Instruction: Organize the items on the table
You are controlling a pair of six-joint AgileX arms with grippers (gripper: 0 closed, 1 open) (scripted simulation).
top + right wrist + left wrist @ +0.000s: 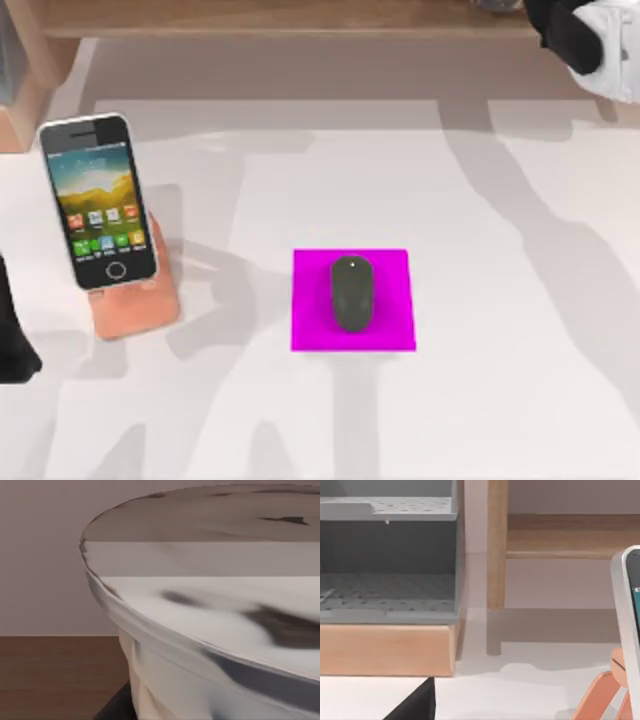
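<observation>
The left arm (12, 340) sits parked at the table's (500, 400) left edge, its jaw opening impossible to tell, beside the smartphone (97, 200) leaning on its orange stand (135, 305). The mouse (351, 291) lies mid-table on the magenta pad (310, 335), long axis near-to-far. The right gripper (585, 40) is at the far right shelf, the bubble-tea cup (215, 630) pressed close before its wrist camera, though whether it grips the cup I cannot tell

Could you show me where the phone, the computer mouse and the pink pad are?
Phone (98, 203), top view, middle of its colourful screen.
Computer mouse (351, 293), top view, centre of its dark back.
Pink pad (312, 325), top view, bare corner beside the mouse.
</observation>
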